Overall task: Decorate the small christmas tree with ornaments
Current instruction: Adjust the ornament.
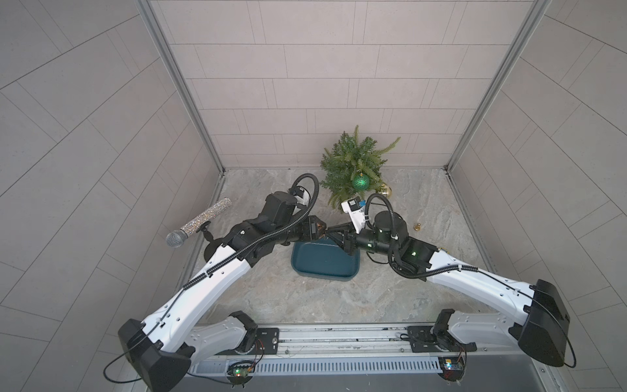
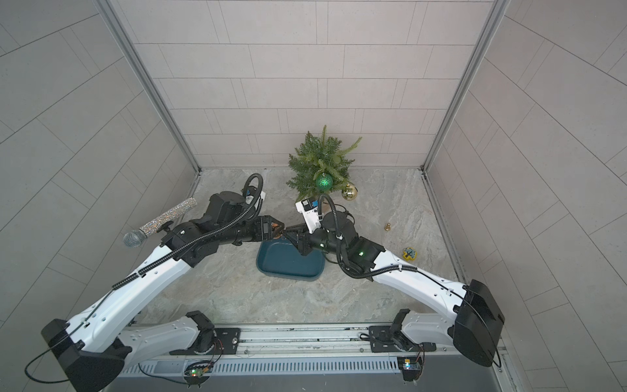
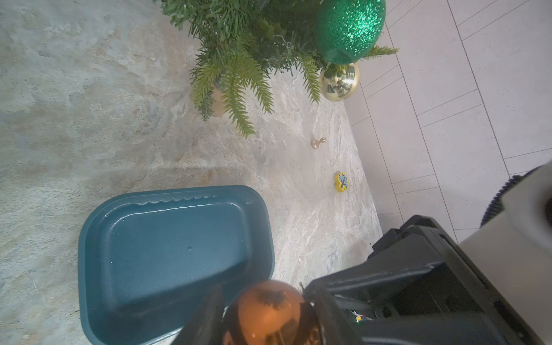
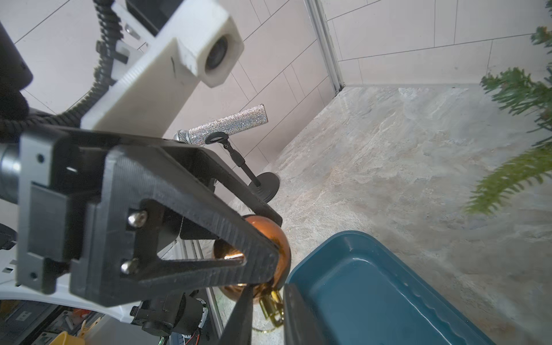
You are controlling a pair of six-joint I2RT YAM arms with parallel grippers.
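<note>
- Drop hazard: the orange ball is smooth and round. If my left claw lets go before my right claw has a firm hold, I expect the ball to fall onto the tray or the table and roll.
- Slip hazard: the gold cap and its wire loop are small. A pinch on the loop alone could let the ball swing or pull free.
- Collision hazard: both claws meet tip to tip. A sideways push from one could lever the ball out of the other.
- Tree hazard: the tree looks light, and the green ball hangs on its near side. A careless approach could knock that ball off or tip the tree.
- Left claw state: gripping the orange ball, one finger on each side.
- Right claw state: tips drawn close together at the ball's cap end. I cannot tell whether they have caught anything.
- Position of the orange ball: inside my left claw, in the air over the tray's edge, touching or just beside my right claw's tips.
- Position of the tree: by the back wall, beyond both claws, on my right arm's side.
- Position of the gold ball: at the tree's lowest branches. I cannot tell whether it hangs or rests on the table.
</note>
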